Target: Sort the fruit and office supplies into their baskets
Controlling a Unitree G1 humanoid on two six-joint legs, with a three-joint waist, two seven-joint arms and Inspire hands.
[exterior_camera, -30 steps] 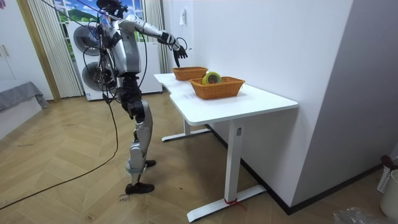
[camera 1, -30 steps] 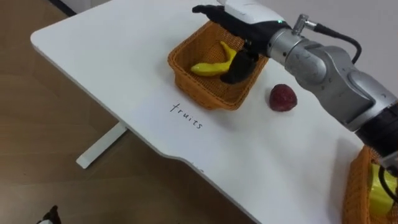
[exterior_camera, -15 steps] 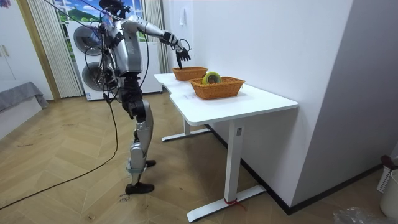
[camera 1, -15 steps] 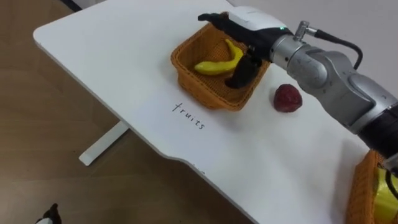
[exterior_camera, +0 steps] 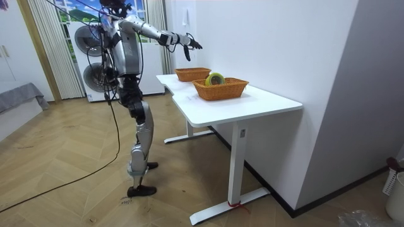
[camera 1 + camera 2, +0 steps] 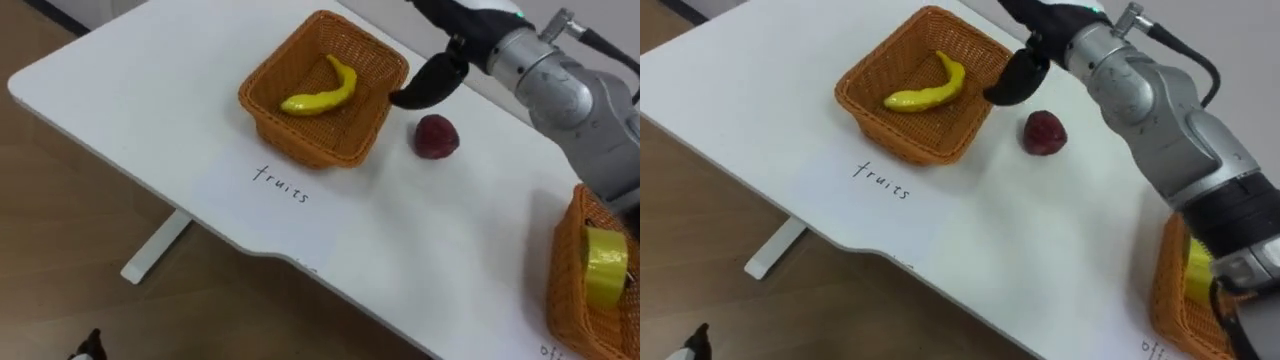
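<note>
Red fruit (image 6: 436, 137) lies on the table (image 6: 150, 90) just to the right of the fruit basket (image 6: 310, 152), not touching it; the banana (image 6: 318, 92) rests inside that basket. Your right hand (image 6: 432, 82) hangs above the basket's right wall, empty, its fingers loose as far as the cut-off view lets you judge. Bring it down over the fruit from the side away from the basket, close round its widest part, lift clear of the rim, and release low beside the banana.

A white desk (image 5: 265, 101) stands on a herringbone wood floor (image 5: 63, 189) against a white wall (image 5: 284, 38), curtains (image 5: 41, 50) beyond.
</note>
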